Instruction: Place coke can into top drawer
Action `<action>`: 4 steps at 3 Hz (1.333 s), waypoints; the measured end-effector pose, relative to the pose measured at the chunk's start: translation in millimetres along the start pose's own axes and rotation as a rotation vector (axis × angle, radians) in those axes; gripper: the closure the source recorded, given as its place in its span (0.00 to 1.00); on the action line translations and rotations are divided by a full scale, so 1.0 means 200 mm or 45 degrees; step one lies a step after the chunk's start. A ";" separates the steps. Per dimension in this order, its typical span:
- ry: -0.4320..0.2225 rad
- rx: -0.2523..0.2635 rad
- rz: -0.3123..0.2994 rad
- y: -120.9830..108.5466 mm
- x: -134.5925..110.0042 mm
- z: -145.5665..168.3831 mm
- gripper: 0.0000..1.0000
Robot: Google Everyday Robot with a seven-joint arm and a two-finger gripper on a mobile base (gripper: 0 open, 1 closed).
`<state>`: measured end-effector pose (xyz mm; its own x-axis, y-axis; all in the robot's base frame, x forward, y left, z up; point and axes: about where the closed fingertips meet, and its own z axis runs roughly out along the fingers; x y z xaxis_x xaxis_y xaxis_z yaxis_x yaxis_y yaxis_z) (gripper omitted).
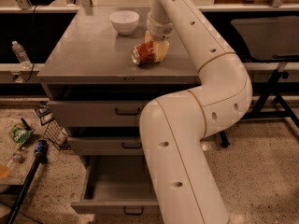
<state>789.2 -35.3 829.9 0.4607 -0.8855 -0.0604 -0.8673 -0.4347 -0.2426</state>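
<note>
The coke can (143, 54), red with a silver end, lies on its side on the grey cabinet top (88, 50), right of centre. My gripper (153, 48) reaches down onto it from behind, with one cream finger (161, 50) against the can's right side and the other behind it. The gripper is shut on the can, which still rests on the top. The bottom drawer (117, 206), the lowest tier, is pulled open at the bottom of the view. Its inside looks empty. My arm hides its right part.
A white bowl (124, 21) stands at the back of the cabinet top, left of the can. The two upper drawers (93, 112) are shut. A water bottle (21, 54), a green bag (19, 134) and a black pole (28, 181) are at the left.
</note>
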 end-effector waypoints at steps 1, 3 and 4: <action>0.000 0.000 0.000 0.00 0.00 0.00 1.00; 0.000 0.000 0.000 0.00 0.00 0.00 1.00; 0.000 0.118 0.028 -0.07 0.00 -0.16 1.00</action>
<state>794.6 -35.0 863.7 0.4416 -0.8947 -0.0671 -0.8562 -0.3979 -0.3295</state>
